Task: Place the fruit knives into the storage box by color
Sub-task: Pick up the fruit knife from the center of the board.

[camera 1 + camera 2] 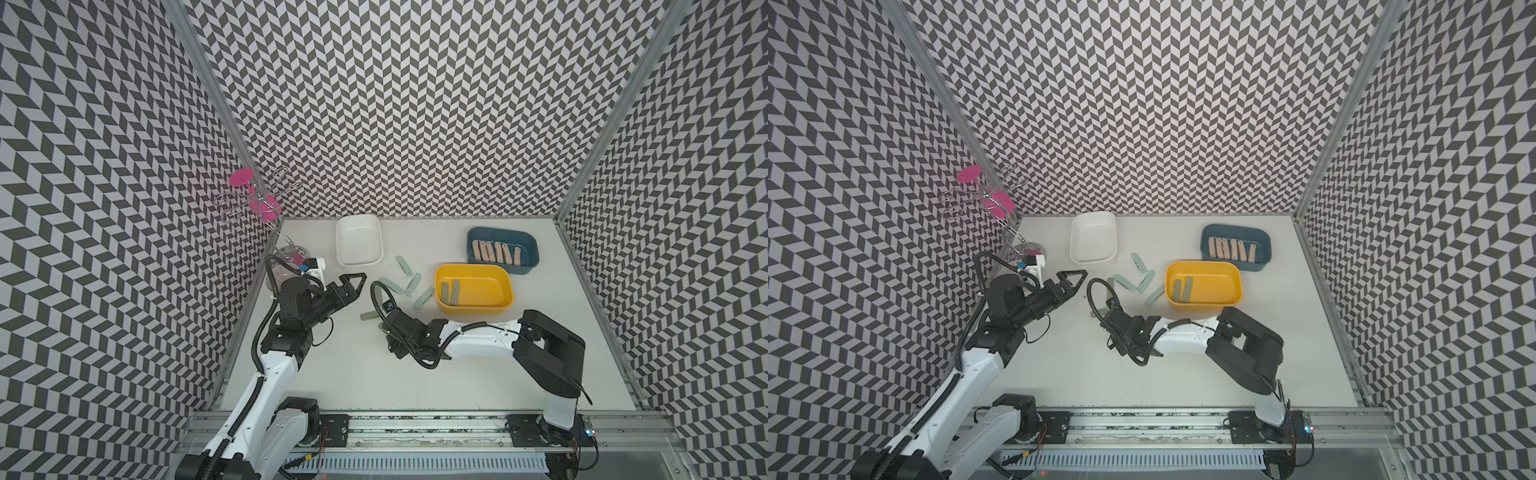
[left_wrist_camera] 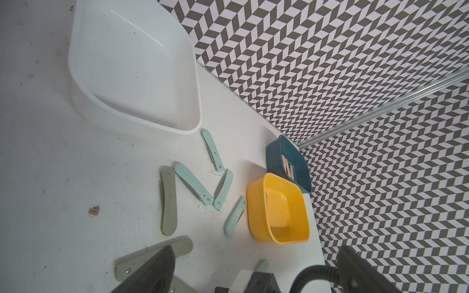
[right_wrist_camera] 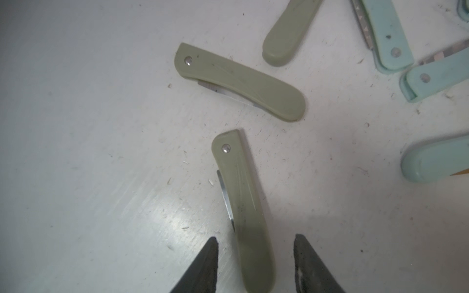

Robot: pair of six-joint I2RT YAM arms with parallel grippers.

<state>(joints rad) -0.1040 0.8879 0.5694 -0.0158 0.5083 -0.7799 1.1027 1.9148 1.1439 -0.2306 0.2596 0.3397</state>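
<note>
Straddling an olive knife [image 3: 243,203] on the table [image 3: 101,126], my right gripper [image 3: 253,241] stands with jaws apart, neither finger touching it. My left gripper [image 1: 358,286] hangs wide open near the white box [image 1: 359,243], holding nothing. Two olive knives [image 1: 456,291] lie in the yellow box [image 1: 509,287], peach knives [image 1: 498,252] in the blue box [image 1: 534,246], mint knives [image 1: 405,264] loose on the table.

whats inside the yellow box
Two olive knives lie side by side in the yellow box. The rest of its floor looks bare; its near wall covers a thin strip.
</note>
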